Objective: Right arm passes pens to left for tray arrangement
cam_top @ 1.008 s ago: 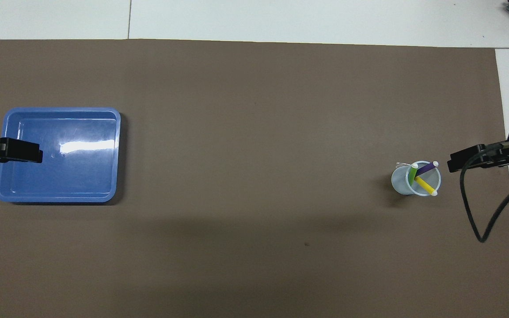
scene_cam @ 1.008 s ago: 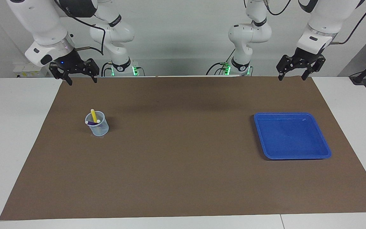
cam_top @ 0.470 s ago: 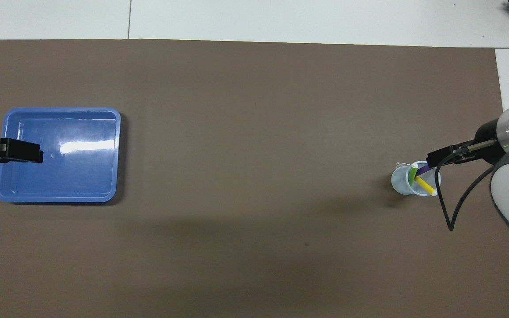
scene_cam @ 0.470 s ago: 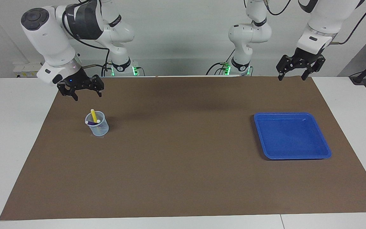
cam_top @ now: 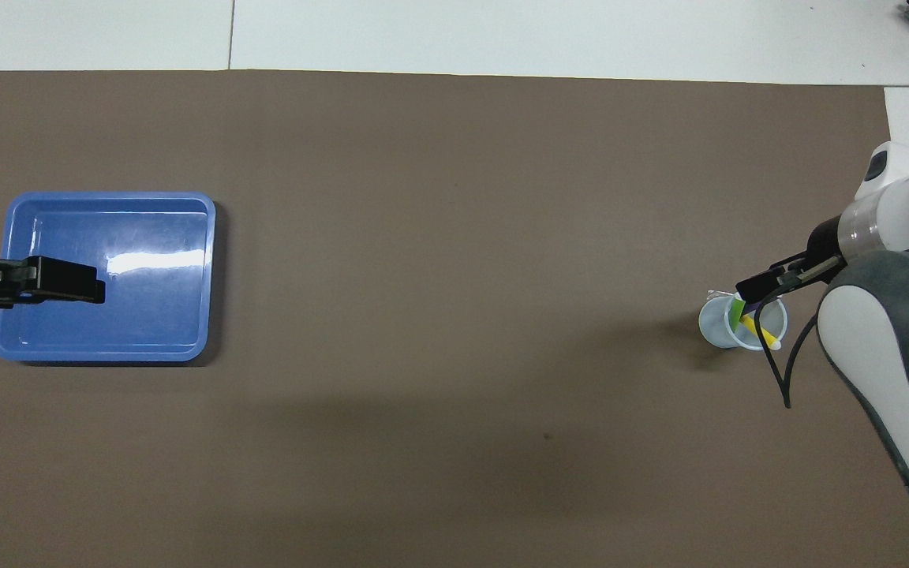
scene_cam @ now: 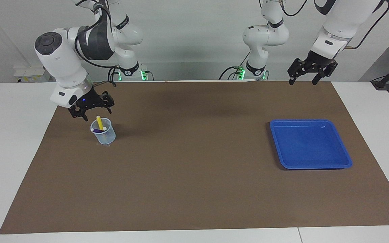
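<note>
The pens stand in a small translucent cup [scene_cam: 103, 133] toward the right arm's end of the table: a yellow pen [scene_cam: 99, 122], a purple pen [scene_cam: 97, 130] and, in the overhead view, a green pen [cam_top: 736, 313]. My right gripper [scene_cam: 97, 114] hangs open well above the cup's rim, on the side nearer the robots, holding nothing. The blue tray [scene_cam: 311, 145] lies empty toward the left arm's end. My left gripper [scene_cam: 302, 82] is open and raised high; from overhead the left gripper [cam_top: 80, 289] covers part of the tray [cam_top: 155, 315].
A brown mat [scene_cam: 194, 175] covers most of the white table. The right arm's black cable [cam_top: 778, 371] loops down beside the cup [cam_top: 719, 327]. The arms' bases stand at the table's edge.
The right arm has moved down and slightly in, so its gripper now sits closer to the cup. The left gripper has shifted slightly. Pens, cup and tray have not moved.
</note>
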Robot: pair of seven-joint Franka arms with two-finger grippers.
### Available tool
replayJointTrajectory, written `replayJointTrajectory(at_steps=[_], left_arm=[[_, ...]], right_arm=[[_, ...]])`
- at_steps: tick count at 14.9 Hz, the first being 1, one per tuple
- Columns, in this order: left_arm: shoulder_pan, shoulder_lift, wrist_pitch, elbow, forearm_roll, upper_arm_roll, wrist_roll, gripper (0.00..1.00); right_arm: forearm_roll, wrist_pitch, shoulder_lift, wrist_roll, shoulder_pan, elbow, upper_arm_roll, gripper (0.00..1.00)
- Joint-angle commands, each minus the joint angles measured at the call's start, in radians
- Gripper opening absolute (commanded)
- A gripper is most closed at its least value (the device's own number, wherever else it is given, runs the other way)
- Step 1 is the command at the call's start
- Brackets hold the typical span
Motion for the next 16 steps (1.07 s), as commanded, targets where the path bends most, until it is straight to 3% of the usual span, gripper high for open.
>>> replayJointTrajectory(at_steps=[1,3,8,12,16], left_arm=[[-0.027,-0.043,0.010,-0.053,-0.037,0.005,-0.056,1.00],[-0.035,-0.055,0.019,-0.079,-0.086,0.005,-0.087,1.00],[-0.052,-0.090,0.012,-0.136,-0.174,0.002,-0.154,1.00],[-0.084,-0.095,-0.004,-0.137,-0.217,0.002,-0.205,1.00],[-0.069,-0.110,-0.007,-0.160,-0.342,0.007,-0.213,1.00]], right_arm=[[0.005,0.080,-0.014,-0.060,-0.004,-0.085,0.001,1.00],[0.005,0.101,0.001,-0.060,-0.004,-0.113,0.001,0.97],[0.004,0.115,0.023,-0.126,-0.004,-0.119,0.000,0.67],[0.004,0.187,0.049,-0.136,-0.004,-0.152,0.000,0.65],[0.002,0.213,0.067,-0.139,-0.009,-0.152,0.000,0.65]])
